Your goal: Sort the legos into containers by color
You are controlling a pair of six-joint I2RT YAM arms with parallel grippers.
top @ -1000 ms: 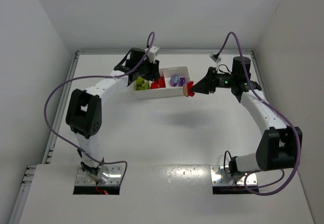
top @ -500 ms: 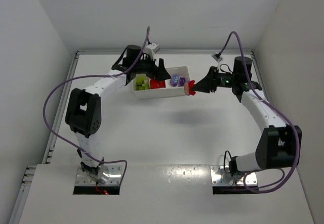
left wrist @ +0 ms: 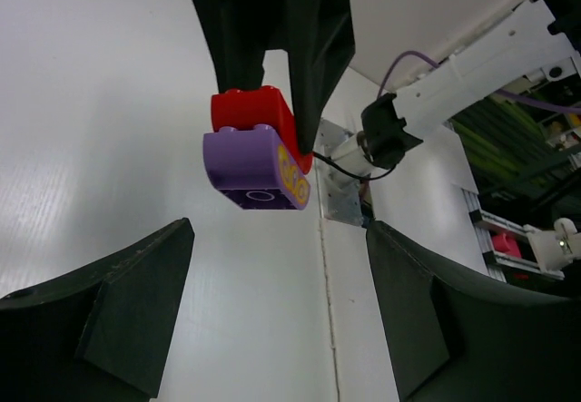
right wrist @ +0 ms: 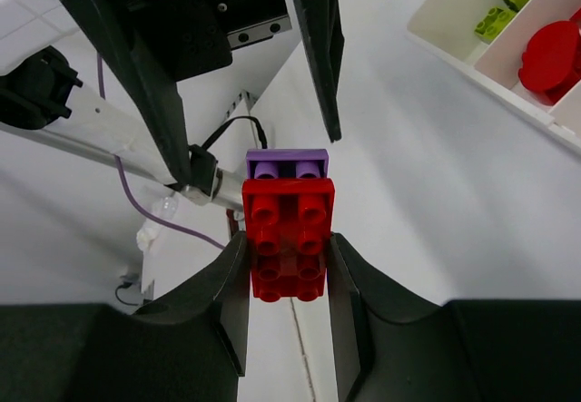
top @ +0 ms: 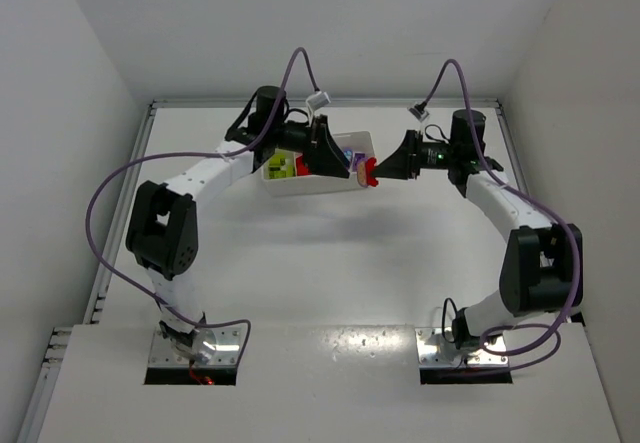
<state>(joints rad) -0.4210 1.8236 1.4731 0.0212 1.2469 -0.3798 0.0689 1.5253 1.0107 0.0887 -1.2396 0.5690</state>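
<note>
My right gripper (right wrist: 289, 248) is shut on a red lego (right wrist: 289, 225) that has a purple lego (right wrist: 287, 161) stuck to its far end. It holds the pair in the air just off the right end of the white tray (top: 300, 186). My left gripper (top: 337, 163) hangs open and empty just left of that pair. In the left wrist view the purple lego (left wrist: 257, 168) and red lego (left wrist: 259, 112) sit beyond my open left gripper (left wrist: 281, 316). Yellow-green legos (top: 283, 167) fill the tray's left compartment, and a red lego (right wrist: 554, 53) lies in the middle one.
The tray stands at the back centre of the white table (top: 330, 263). A seam (left wrist: 327, 329) crosses the table near the front, where the arm bases (top: 195, 348) are bolted. White walls close in both sides and the back.
My left gripper has opened, swung right over the tray and turned towards the held legos. My right gripper has barely moved, still shut on the red lego.
</note>
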